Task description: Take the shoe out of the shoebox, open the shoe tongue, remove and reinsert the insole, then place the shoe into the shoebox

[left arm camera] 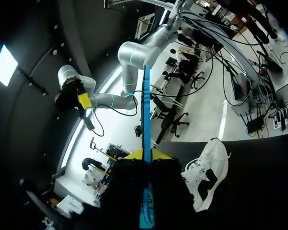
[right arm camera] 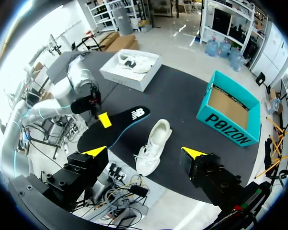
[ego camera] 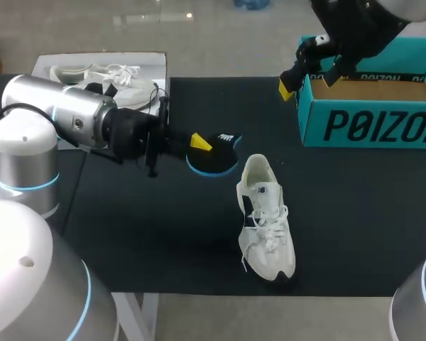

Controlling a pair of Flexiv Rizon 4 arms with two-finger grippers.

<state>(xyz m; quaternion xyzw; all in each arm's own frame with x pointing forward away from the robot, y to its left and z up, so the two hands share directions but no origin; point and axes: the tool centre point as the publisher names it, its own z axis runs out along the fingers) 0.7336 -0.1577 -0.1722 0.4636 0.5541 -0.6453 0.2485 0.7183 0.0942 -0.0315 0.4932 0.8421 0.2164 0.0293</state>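
A white shoe (ego camera: 266,220) lies on its sole on the black mat, toe toward the front edge. My left gripper (ego camera: 199,142) is shut on the middle of a black insole (ego camera: 216,153) with a blue rim, held on edge just left of the shoe's heel. In the left wrist view the insole (left arm camera: 146,143) runs edge-on between the yellow tips, and the shoe (left arm camera: 209,172) lies beside it. The teal shoebox (ego camera: 373,124) stands at the back right with nothing in it. My right gripper (ego camera: 310,82) hangs open above the box's left end, high over the shoe (right arm camera: 153,143) and the insole (right arm camera: 120,122).
A white box (ego camera: 156,60) holding another white shoe (ego camera: 103,74) sits at the back left, behind my left arm. A black mat (ego camera: 142,227) covers the table, bare in front of the left arm and right of the shoe.
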